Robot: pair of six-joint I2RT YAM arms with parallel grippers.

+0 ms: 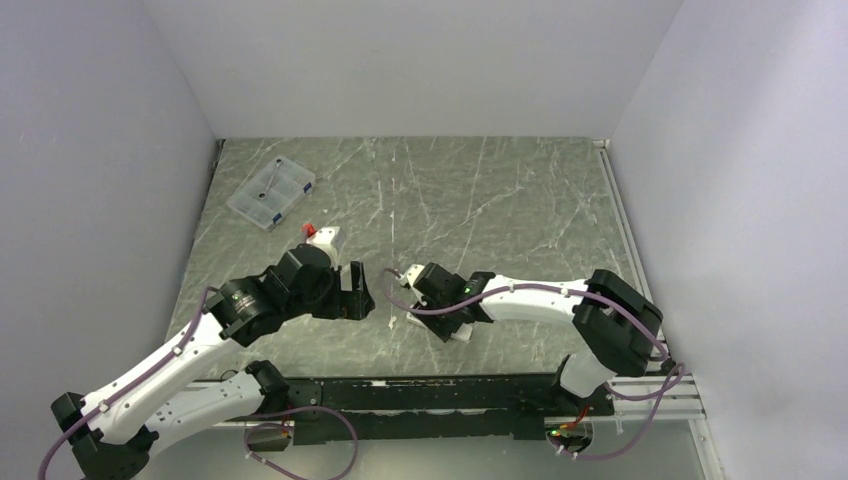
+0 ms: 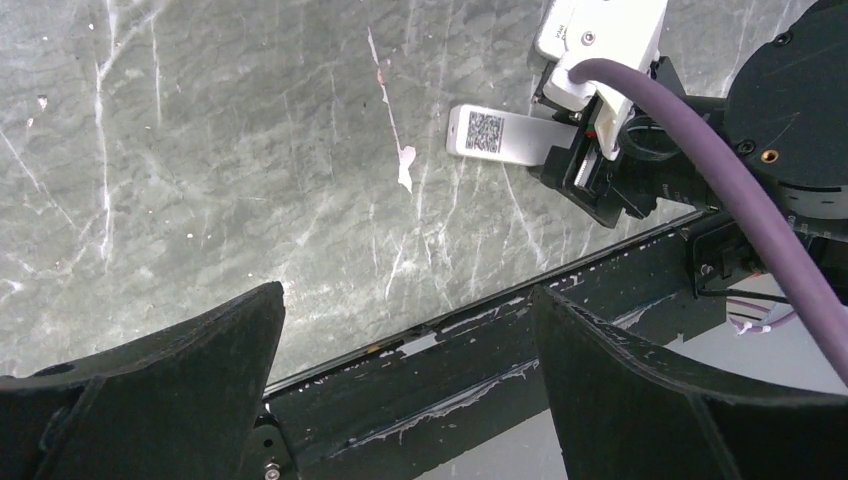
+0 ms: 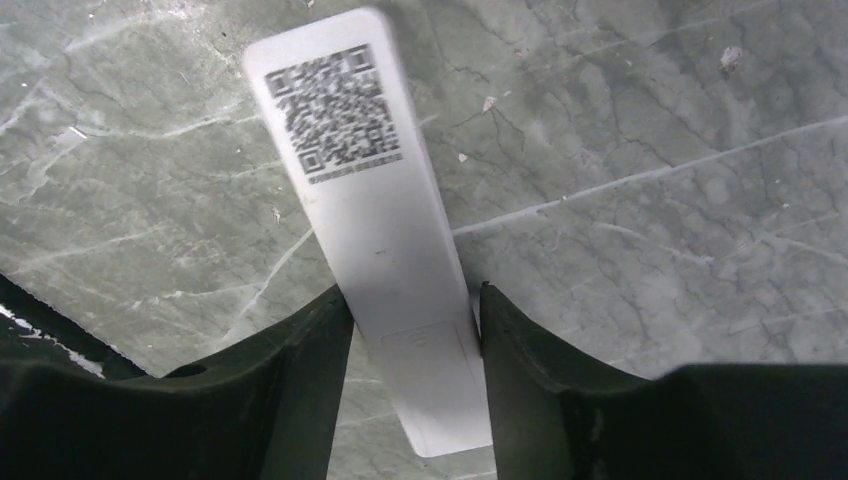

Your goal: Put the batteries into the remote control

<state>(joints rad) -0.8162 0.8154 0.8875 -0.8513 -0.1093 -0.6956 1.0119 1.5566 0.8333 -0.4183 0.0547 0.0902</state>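
Right gripper (image 3: 412, 322) clamps remote control (image 3: 385, 235); QR label (image 3: 335, 110) faces up.

A grey-green marble-patterned tabletop (image 1: 520, 200) with pale veins fills the middle of the overhead view. Plain white walls enclose it: a back wall (image 1: 420, 60) across the top, a left wall (image 1: 90, 150) and a right wall (image 1: 740, 150) slanting inward. A metal rail (image 1: 622, 220) runs down the table's right edge. A black frame (image 1: 420, 395) crosses the bottom. Light is soft and even.
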